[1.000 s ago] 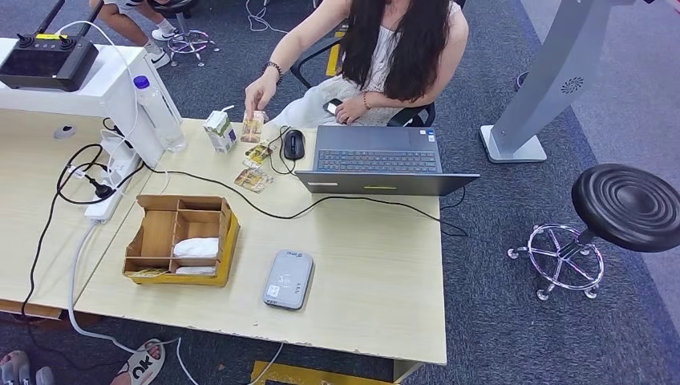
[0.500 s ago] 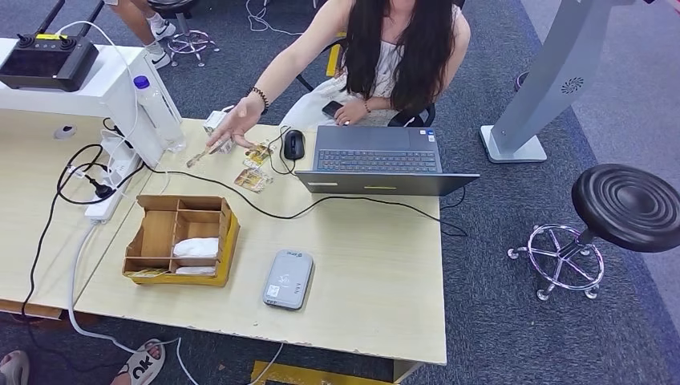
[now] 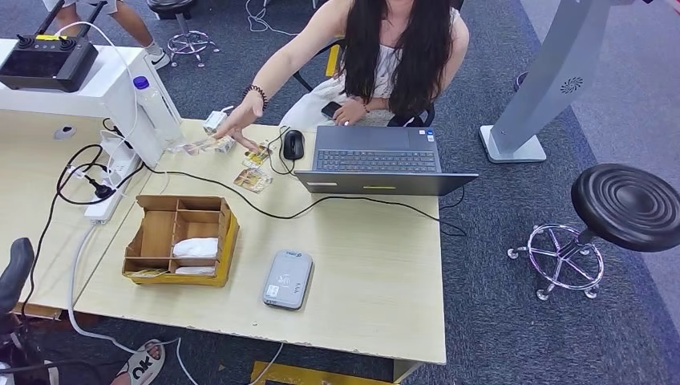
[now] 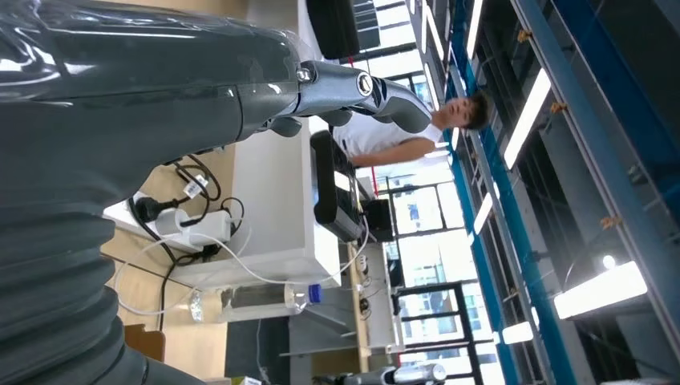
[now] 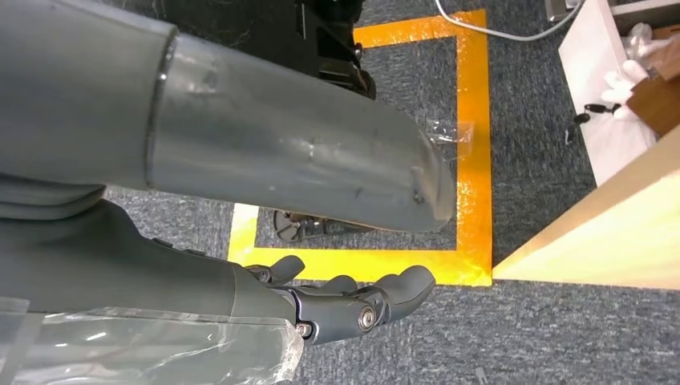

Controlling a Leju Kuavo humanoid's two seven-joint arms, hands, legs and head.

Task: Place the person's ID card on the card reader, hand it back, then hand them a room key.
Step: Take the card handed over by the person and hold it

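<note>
Beside mouse [image 3: 293, 144]: ID card [image 3: 200, 146] (blurred).

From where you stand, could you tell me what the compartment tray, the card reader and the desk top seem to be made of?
The compartment tray looks like brown cardboard: matte, with thin folded dividers and a yellow outer edge. The card reader seems to be moulded grey plastic, smooth with rounded corners and a faint sheen. The desk top looks like pale wood-grain laminate or veneer; its worn front edge suggests a board core, though I cannot be sure.

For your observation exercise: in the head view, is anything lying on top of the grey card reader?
No. The grey card reader lies bare on the desk, beside the wooden organizer box.
</note>
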